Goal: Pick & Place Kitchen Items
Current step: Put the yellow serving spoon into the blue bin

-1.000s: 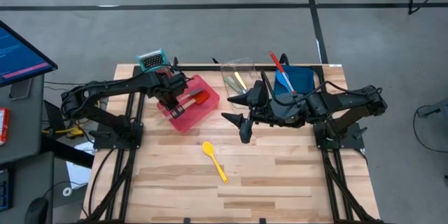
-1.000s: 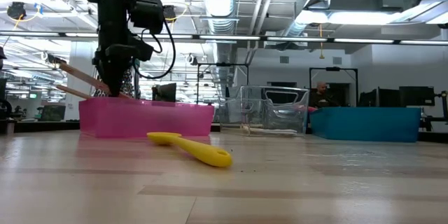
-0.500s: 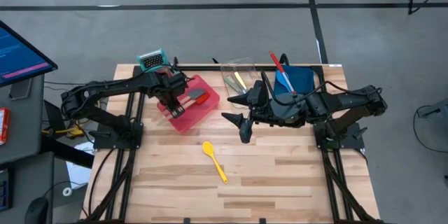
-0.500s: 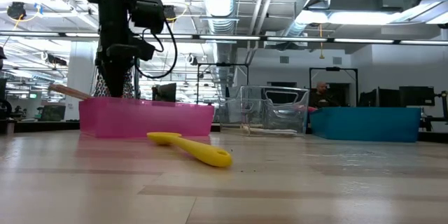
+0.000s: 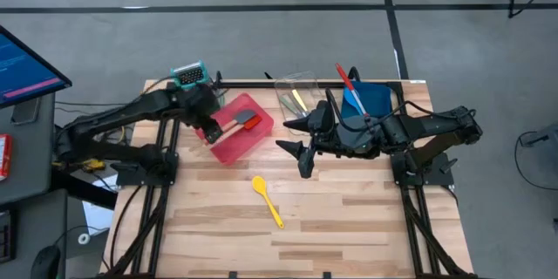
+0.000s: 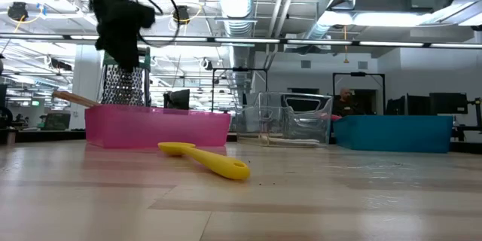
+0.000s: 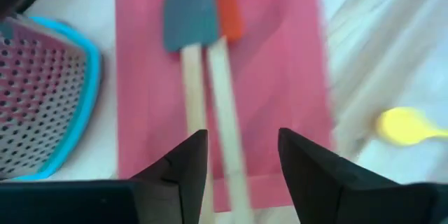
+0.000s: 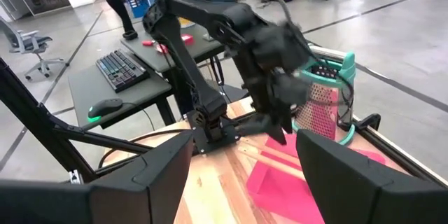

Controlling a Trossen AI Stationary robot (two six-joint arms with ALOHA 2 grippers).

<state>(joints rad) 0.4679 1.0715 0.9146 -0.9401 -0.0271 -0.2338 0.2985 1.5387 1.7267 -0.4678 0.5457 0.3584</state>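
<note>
Lying side by side in the red tray [image 5: 228, 142] are two wooden-handled utensils: the red wooden-handled spatula [image 7: 225, 15] and the grey-teal spatula [image 7: 189, 22], blades at the tray's far end from the left arm, handles parallel and touching or nearly so. The high view shows the same pair, red blade [image 5: 251, 123] just beside grey blade [image 5: 241, 117]. In the low view one wooden handle [image 6: 74, 99] projects over the tray's end wall.

The left gripper [image 7: 241, 155] hangs above the handle end of the tray, fingers spread apart and grasping nothing; both handles are visible in the gap below it. The teal-topped box grater [image 5: 188, 75] stands just beside the tray at the table's back edge.

The yellow spoon [image 5: 268, 200] lies on the bare wooden table [image 5: 349, 227], apart from the tray toward the front, bowl toward the tray.

Further right, a clear tray [image 5: 296, 92] holds slim utensils; their type cannot be determined. The blue tray [image 5: 375, 98] holds a red-handled and a blue-handled utensil leaning over its rim.

The right gripper [image 5: 299, 136] waits near mid-table in front of the clear tray, fingers wide apart and empty.
</note>
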